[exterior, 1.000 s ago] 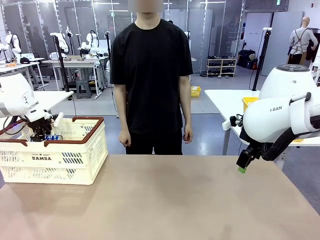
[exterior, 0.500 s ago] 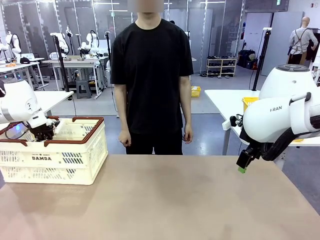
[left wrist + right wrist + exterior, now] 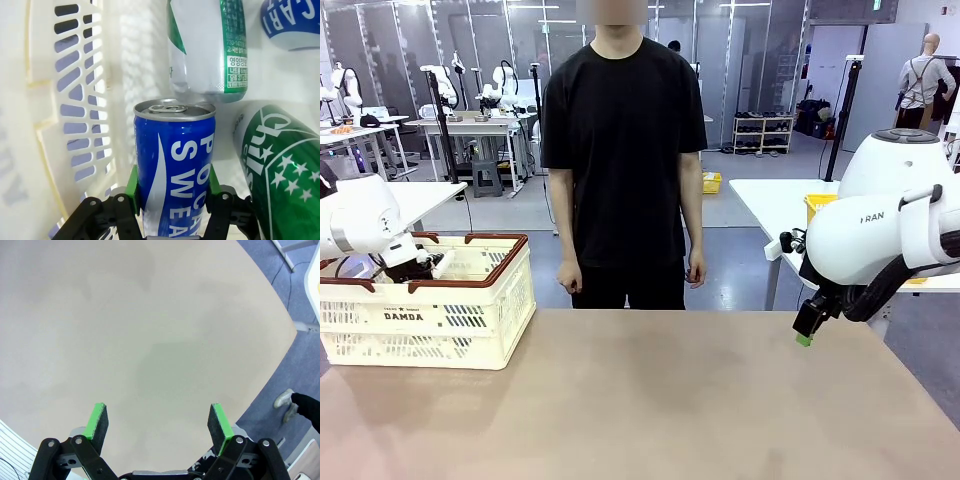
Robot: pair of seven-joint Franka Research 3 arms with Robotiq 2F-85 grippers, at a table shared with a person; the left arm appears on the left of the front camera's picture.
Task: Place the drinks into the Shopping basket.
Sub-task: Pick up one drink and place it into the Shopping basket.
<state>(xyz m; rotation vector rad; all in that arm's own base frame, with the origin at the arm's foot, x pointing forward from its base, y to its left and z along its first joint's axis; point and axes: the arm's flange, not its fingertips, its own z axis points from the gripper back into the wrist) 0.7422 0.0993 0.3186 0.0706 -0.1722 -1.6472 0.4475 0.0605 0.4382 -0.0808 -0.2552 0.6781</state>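
Note:
My left gripper [image 3: 172, 187] is down inside the cream Shopping basket [image 3: 440, 315], shut on a blue and white drink can [image 3: 175, 165] with a silver top. Around it in the left wrist view lie a white and green can [image 3: 207, 47], a green can with white lettering [image 3: 280, 170] and part of another blue and white can [image 3: 295, 22]. In the front view the left arm reaches into the basket at the table's left end. My right gripper [image 3: 157, 422] hangs open over bare table at the right, nothing between its green pads [image 3: 97, 420].
A person in a black shirt [image 3: 620, 130] stands at the far side of the table with both hands down. The basket's slotted wall [image 3: 75, 100] stands close beside the held can. The brown tabletop [image 3: 660, 400] stretches between the basket and the right arm.
The left arm has lowered further into the basket, carrying the blue can below the rim. The right arm and the person have not moved.

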